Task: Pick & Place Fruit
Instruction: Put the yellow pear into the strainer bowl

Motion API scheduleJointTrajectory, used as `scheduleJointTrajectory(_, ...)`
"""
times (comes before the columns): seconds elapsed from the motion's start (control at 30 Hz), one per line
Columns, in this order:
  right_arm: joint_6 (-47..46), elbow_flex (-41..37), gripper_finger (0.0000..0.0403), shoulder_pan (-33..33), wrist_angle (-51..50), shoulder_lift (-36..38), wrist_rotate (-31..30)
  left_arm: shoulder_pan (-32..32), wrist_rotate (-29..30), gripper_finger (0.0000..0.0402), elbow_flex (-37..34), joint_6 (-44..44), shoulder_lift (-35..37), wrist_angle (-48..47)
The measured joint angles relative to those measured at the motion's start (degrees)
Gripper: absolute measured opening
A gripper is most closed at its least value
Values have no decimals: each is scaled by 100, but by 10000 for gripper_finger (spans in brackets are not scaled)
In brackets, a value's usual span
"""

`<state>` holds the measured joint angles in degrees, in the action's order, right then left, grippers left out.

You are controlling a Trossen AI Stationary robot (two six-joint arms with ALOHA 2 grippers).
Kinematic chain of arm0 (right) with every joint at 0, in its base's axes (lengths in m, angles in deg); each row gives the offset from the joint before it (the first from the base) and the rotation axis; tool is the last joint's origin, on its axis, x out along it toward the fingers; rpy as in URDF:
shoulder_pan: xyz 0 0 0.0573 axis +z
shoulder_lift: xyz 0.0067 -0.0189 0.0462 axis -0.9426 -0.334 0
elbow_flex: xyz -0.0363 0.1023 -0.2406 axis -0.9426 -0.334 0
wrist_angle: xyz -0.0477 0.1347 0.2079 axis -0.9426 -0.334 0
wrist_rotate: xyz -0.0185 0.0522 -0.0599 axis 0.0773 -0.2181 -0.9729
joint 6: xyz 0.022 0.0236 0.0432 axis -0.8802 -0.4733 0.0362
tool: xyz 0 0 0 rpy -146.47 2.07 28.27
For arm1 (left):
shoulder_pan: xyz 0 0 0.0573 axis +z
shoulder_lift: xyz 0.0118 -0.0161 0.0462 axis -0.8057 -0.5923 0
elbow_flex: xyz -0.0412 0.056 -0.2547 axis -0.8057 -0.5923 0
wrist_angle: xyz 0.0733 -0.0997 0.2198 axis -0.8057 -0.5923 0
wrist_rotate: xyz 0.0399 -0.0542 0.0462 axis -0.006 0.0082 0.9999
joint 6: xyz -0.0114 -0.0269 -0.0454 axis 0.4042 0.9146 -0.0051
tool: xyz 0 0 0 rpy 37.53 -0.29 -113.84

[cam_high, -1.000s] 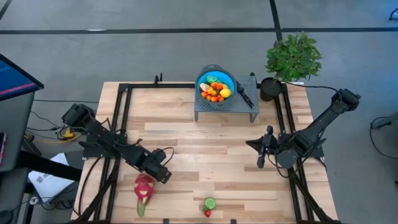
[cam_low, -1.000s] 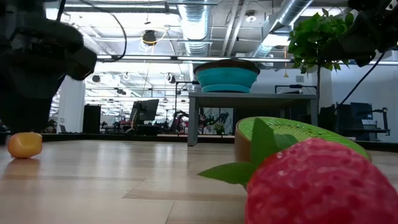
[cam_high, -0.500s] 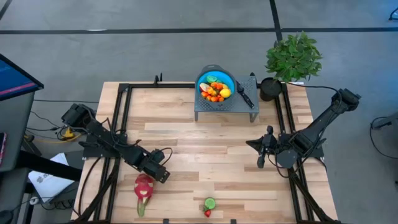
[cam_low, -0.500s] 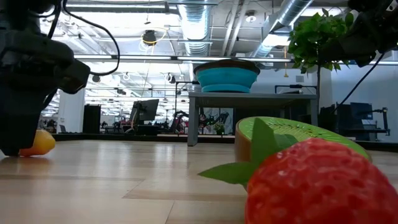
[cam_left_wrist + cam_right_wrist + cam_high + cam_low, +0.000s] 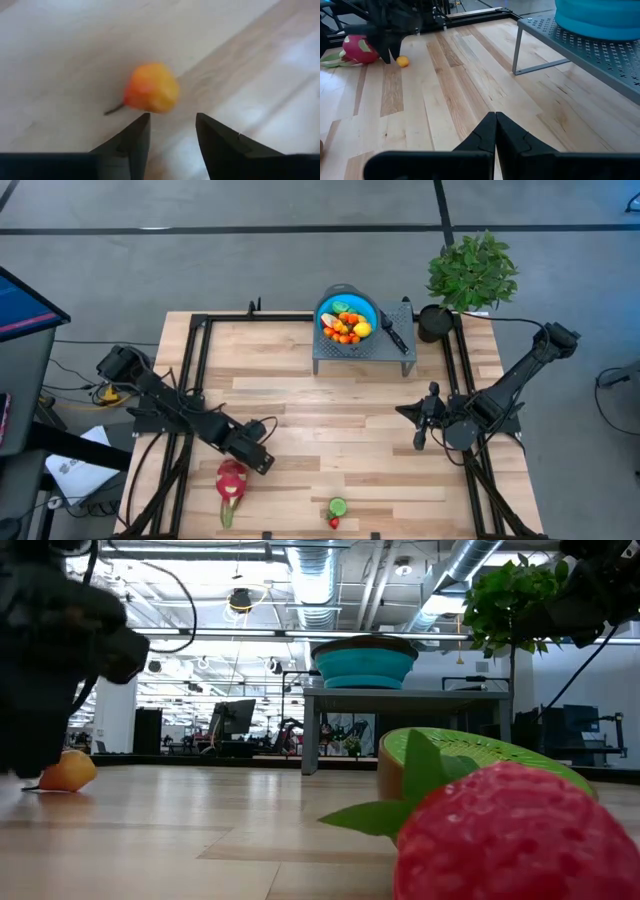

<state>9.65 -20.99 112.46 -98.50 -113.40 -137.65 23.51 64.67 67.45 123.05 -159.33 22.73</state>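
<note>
- The left gripper stands low over the pale wooden table near its front left part, its two dark fingers parted with nothing between them; a small orange-yellow toy fruit with a thin stem lies on the wood just beyond the fingertips.
- In the low view the same small fruit rests on the tabletop beside the dark gripper body.
- Just beside that gripper, toward the table's front edge, lies the large pink-red dragon fruit with green tips.
- The right gripper waits over the table's right side, fingers pressed together and holding nothing.
- At the back, a round blue bowl sits on a grey perforated metal stand; it holds a heap of small orange, red, yellow and green toy fruits.
- A halved green kiwi and a red strawberry lie touching near the front edge.
</note>
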Motion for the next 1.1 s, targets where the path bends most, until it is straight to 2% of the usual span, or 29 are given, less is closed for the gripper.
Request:
scheduleJointTrajectory(0.17,0,0,0,0,-24,1,0,147,15,143,0,-4,639,23)
scheduleJointTrajectory(0.33,-41,0,0,0,-29,1,20,223,403,135,2,-294,1316,-3)
scheduleJointTrajectory(0.4,-46,0,0,-1,-30,1,109,221,514,131,5,-967,1494,18)
scheduleJointTrajectory(0.53,-46,0,0,-2,-42,0,133,131,853,123,4,-3119,1642,19)
scheduleJointTrajectory(0.6,-46,0,0,-1,-42,0,132,116,1096,120,4,-3686,1611,16)
scheduleJointTrajectory(0.8,-137,0,0,0,-42,0,138,164,1217,126,-124,-4068,1447,47)
scheduleJointTrajectory(1.1,-153,0,0,0,-39,0,136,-14,1167,131,-930,-4061,1436,337)
